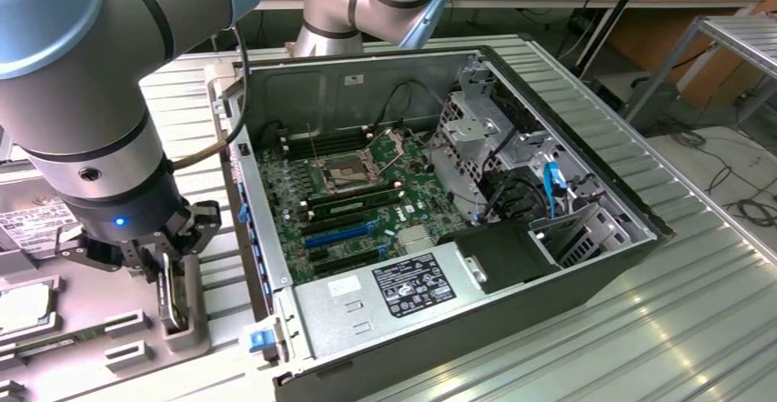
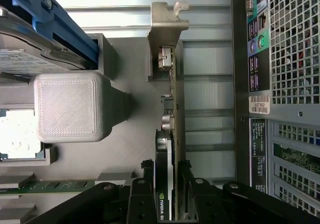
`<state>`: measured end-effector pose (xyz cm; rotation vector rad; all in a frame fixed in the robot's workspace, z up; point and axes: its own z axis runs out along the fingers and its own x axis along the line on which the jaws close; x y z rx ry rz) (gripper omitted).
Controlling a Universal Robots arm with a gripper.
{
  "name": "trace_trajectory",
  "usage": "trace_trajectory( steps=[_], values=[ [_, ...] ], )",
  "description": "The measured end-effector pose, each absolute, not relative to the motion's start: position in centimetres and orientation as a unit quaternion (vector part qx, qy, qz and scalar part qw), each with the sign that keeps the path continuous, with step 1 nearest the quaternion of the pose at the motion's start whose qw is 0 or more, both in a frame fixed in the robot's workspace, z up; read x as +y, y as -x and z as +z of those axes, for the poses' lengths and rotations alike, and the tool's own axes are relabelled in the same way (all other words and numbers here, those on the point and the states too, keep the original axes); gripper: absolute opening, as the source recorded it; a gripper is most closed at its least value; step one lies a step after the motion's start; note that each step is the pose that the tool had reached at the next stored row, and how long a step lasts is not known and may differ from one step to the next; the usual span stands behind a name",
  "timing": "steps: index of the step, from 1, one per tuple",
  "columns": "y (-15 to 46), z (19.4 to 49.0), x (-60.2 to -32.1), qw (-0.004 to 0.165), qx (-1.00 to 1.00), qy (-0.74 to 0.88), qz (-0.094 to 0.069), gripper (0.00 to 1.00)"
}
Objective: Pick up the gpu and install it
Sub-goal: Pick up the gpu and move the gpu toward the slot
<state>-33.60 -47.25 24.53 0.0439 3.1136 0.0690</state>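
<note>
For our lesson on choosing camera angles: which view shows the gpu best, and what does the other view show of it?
The wrist view: the gpu appears close and edge-on, silver bracket and black body clear. In the exterior view it is a thin upright sliver under the gripper, beside the computer case.

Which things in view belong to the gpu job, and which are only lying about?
For the job:
- gpu, standing on edge in the gray tray
- gripper, at the gpu
- open computer case
- motherboard slots

Lying about:
- hard drive
- memory stick
- square silver chip
</note>
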Motion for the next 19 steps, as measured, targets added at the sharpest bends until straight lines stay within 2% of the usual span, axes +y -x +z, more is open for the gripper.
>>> trace_trajectory(
  steps=[4, 5, 19],
  values=[
    [33.60, 24.53, -47.25, 0.013, 1.000, -0.014, 0.022, 0.31],
    [33.60, 24.54, -47.25, 0.013, 1.000, -0.014, 0.022, 0.27],
    [33.56, 24.53, -47.25, 0.013, 1.000, -0.014, 0.022, 0.27]
  ],
)
